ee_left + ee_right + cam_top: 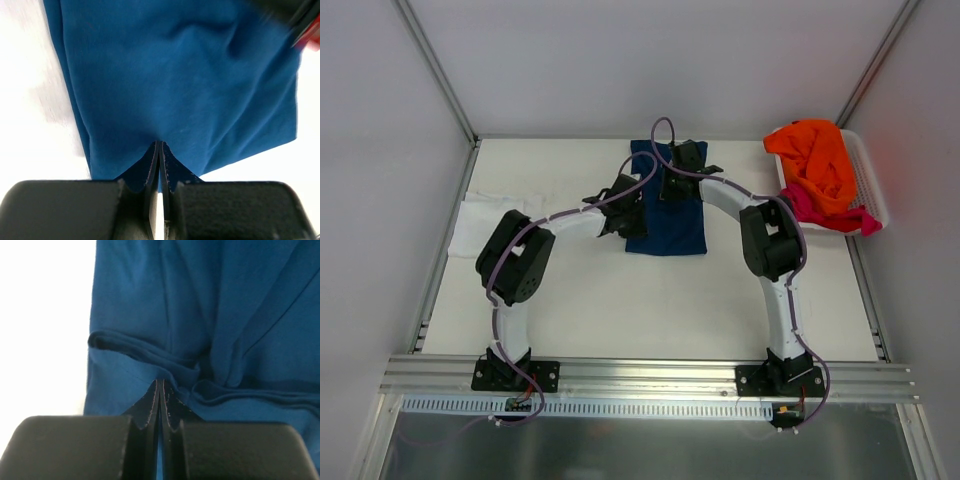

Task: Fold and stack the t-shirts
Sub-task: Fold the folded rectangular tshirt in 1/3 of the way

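Observation:
The navy blue t-shirt (670, 225) lies folded into a narrow rectangle at the middle back of the table. My left gripper (620, 208) is at its left edge. In the left wrist view the left gripper (160, 143) is shut, its tips pinching the navy cloth (180, 75), with creases running out from them. My right gripper (682, 162) is over the shirt's middle. In the right wrist view the right gripper (160, 382) is shut on a bunched fold of the navy cloth (200, 305). A white t-shirt (480, 222) lies flat at the left.
A white slatted basket (872, 180) stands at the back right, holding an orange t-shirt (815, 160) on top of a magenta-pink one (820, 210). Grey walls close in the table on the left, back and right.

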